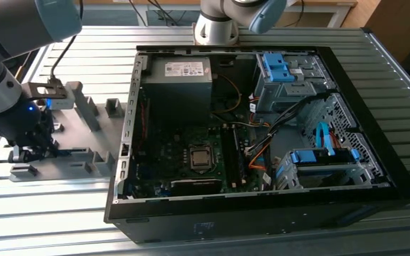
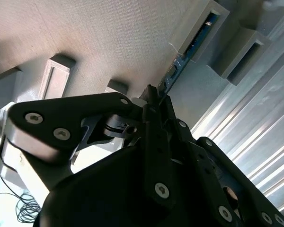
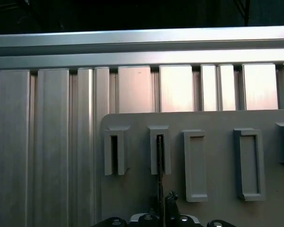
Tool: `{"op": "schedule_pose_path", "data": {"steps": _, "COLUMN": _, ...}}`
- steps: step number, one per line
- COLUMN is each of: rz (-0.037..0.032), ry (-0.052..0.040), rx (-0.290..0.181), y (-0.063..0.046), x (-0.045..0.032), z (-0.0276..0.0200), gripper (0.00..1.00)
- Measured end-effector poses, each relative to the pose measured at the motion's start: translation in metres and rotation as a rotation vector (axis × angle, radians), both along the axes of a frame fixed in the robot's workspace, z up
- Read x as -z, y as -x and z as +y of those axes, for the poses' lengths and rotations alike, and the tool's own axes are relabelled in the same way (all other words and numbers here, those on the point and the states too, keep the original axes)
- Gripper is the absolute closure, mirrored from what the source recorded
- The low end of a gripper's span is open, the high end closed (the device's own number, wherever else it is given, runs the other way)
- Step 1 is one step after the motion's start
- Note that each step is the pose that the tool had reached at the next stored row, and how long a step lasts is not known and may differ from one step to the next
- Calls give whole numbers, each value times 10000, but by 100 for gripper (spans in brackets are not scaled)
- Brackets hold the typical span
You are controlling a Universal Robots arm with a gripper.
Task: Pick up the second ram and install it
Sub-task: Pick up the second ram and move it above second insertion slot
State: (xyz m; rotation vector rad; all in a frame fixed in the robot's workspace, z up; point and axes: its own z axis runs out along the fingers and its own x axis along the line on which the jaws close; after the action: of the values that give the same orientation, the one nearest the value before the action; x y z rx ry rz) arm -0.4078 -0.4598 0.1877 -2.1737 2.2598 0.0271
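Note:
The second ram (image 2: 187,52) is a slim blue-green board standing on edge, one end in a slotted grey block (image 2: 204,22) of the fixture plate. My gripper (image 2: 156,97) is shut on its other end, black fingers pressed to both faces. In the first wrist view the ram (image 3: 159,158) appears edge-on as a thin dark line running from a slot block down into the gripper (image 3: 164,202). In the exterior view the gripper (image 1: 34,152) is low over the grey fixture plate (image 1: 84,160), on the exterior view's left of the computer case.
The open black computer case (image 1: 262,213) lies on the ribbed aluminium table (image 1: 48,213), with the motherboard (image 1: 190,160), power supply (image 1: 179,74) and blue drive cages (image 1: 319,160) inside. Several more grey slot blocks (image 3: 246,163) stand on the fixture plate. The arm's base (image 1: 215,26) is behind the case.

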Motion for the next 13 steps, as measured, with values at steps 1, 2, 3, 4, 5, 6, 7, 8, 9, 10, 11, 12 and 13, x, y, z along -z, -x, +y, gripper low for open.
{"op": "schedule_pose_path", "data": {"steps": 1, "rz": 0, "ry": 0, "rx": 0, "y": 0, "x": 1, "z": 0, "gripper": 78}}
{"op": "schedule_pose_path", "data": {"steps": 2, "rz": -1, "ry": -1, "rx": 0, "y": 0, "x": 2, "z": 0, "gripper": 85}}
{"op": "schedule_pose_path", "data": {"steps": 3, "rz": -3, "ry": -2, "rx": 0, "y": 0, "x": 3, "z": 0, "gripper": 85}}
{"op": "schedule_pose_path", "data": {"steps": 4, "rz": -2, "ry": -2, "rx": -1, "y": 0, "x": 3, "z": 0, "gripper": 85}}
{"op": "schedule_pose_path", "data": {"steps": 5, "rz": -2, "ry": -2, "rx": 0, "y": 0, "x": 3, "z": 0, "gripper": 85}}
{"op": "schedule_pose_path", "data": {"steps": 6, "rz": -2, "ry": -2, "rx": 0, "y": 0, "x": 3, "z": 0, "gripper": 85}}
{"op": "schedule_pose_path", "data": {"steps": 7, "rz": -3, "ry": -2, "rx": -2, "y": 0, "x": 3, "z": 0, "gripper": 86}}
{"op": "schedule_pose_path", "data": {"steps": 8, "rz": -2, "ry": -2, "rx": -3, "y": 0, "x": 3, "z": 0, "gripper": 86}}
{"op": "schedule_pose_path", "data": {"steps": 9, "rz": -2, "ry": -1, "rx": -6, "y": 0, "x": 3, "z": 0, "gripper": 86}}
{"op": "schedule_pose_path", "data": {"steps": 10, "rz": -2, "ry": -2, "rx": -13, "y": 0, "x": 3, "z": 0, "gripper": 86}}
{"op": "schedule_pose_path", "data": {"steps": 11, "rz": -3, "ry": -2, "rx": -22, "y": 0, "x": 3, "z": 0, "gripper": 86}}
{"op": "schedule_pose_path", "data": {"steps": 12, "rz": -4, "ry": -3, "rx": -33, "y": 0, "x": 3, "z": 0, "gripper": 86}}
{"op": "schedule_pose_path", "data": {"steps": 13, "rz": -5, "ry": -3, "rx": -40, "y": -1, "x": 3, "z": 0, "gripper": 86}}
